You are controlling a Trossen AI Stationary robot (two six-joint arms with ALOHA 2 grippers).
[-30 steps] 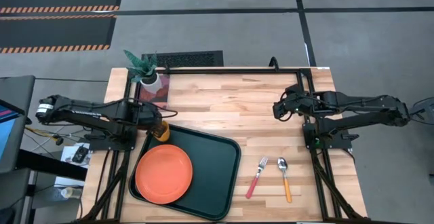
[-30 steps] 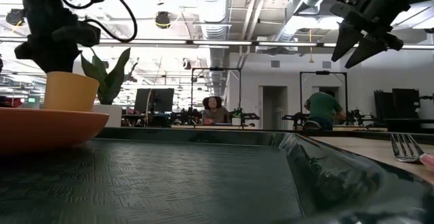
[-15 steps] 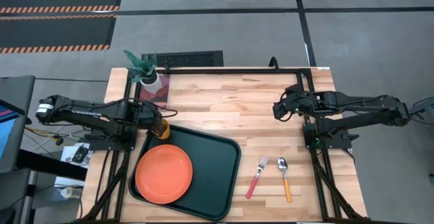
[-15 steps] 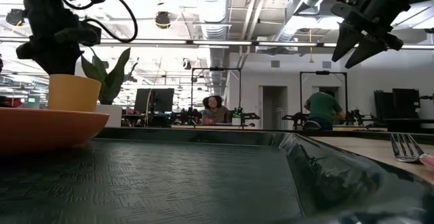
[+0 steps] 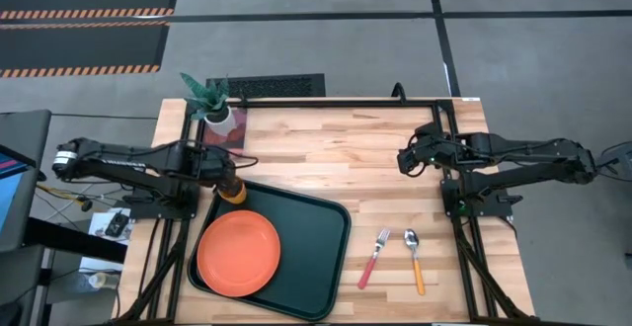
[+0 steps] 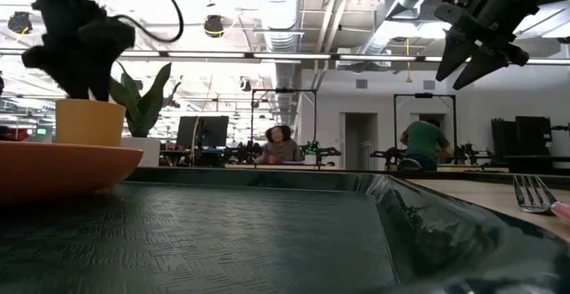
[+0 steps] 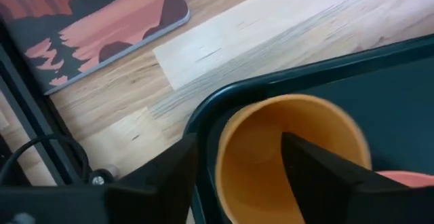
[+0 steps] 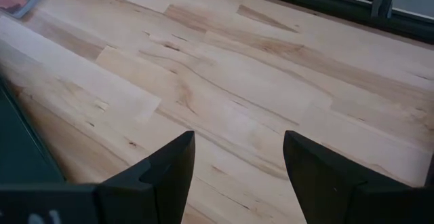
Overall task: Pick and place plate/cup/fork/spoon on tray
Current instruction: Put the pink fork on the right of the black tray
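Observation:
The orange-yellow cup stands upright on its base in the far left corner of the dark green tray, beside the orange-red plate, which lies flat in the tray's left half. My left gripper is open over the cup, one finger inside it and one outside its wall. The fork and the spoon lie side by side on the wood to the right of the tray. My right gripper hangs open above the table's far right part, holding nothing. My left gripper comes at the cup from above, slanting in from the table's left, its fingers astride the cup's wall. The outer finger stands a little apart from the rim. Whether the inner finger touches the cup's inside, I cannot tell.
A white pot with a green plant stands on a picture mat at the table's far left corner. Bare wood lies between the tray and the right arm. In the low view, people show in the room behind.
My left gripper has opened and let go of the cup's wall, staying over the cup. The cup stands upright in the tray's far left corner. My right arm has kept still.

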